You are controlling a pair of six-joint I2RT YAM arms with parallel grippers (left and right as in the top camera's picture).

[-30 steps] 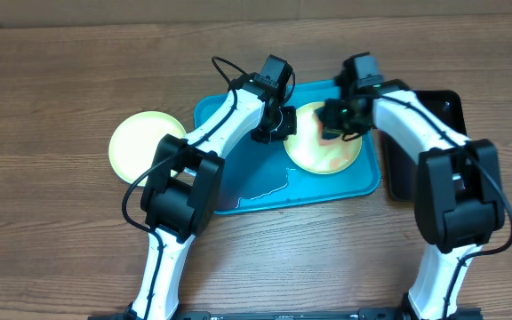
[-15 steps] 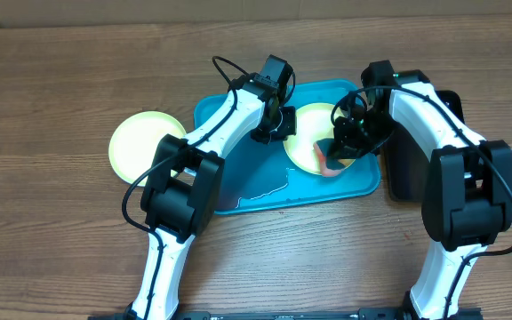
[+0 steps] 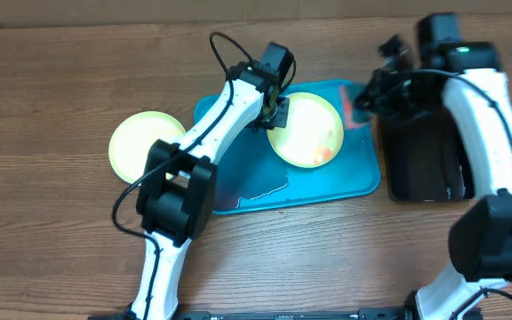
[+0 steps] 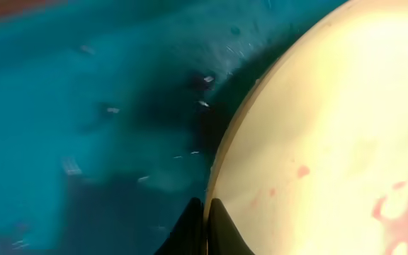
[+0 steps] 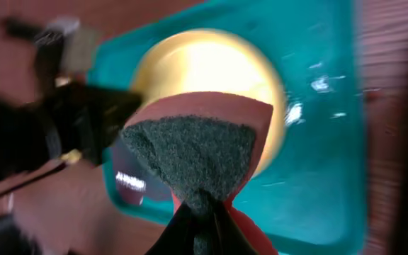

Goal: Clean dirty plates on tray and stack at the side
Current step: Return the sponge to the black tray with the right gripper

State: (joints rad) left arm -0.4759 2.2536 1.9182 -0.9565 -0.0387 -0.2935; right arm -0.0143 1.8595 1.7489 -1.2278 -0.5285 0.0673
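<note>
A pale yellow-green plate (image 3: 305, 131) with red-orange sauce smears near its lower edge is held over the turquoise tray (image 3: 238, 191). It looks tilted. My left gripper (image 3: 272, 114) is shut on its left rim; in the left wrist view the fingertips (image 4: 205, 228) pinch the plate (image 4: 317, 142) edge over the tray (image 4: 83, 106). My right gripper (image 3: 364, 98) is by the tray's right rim, shut on a red sponge (image 3: 355, 108) with a dark grey scouring face (image 5: 197, 149). It hangs apart from the plate (image 5: 204, 67). A clean yellow-green plate (image 3: 145, 142) lies on the table left of the tray.
A smaller black tray (image 3: 425, 156) lies right of the turquoise one, under my right arm. A wet patch (image 3: 260, 187) shows on the turquoise tray floor. The wooden table (image 3: 60, 240) surrounds it all.
My right gripper has pulled the sponge off the plate, up and to the right toward the black tray. The left gripper has shifted the plate slightly left and tipped it.
</note>
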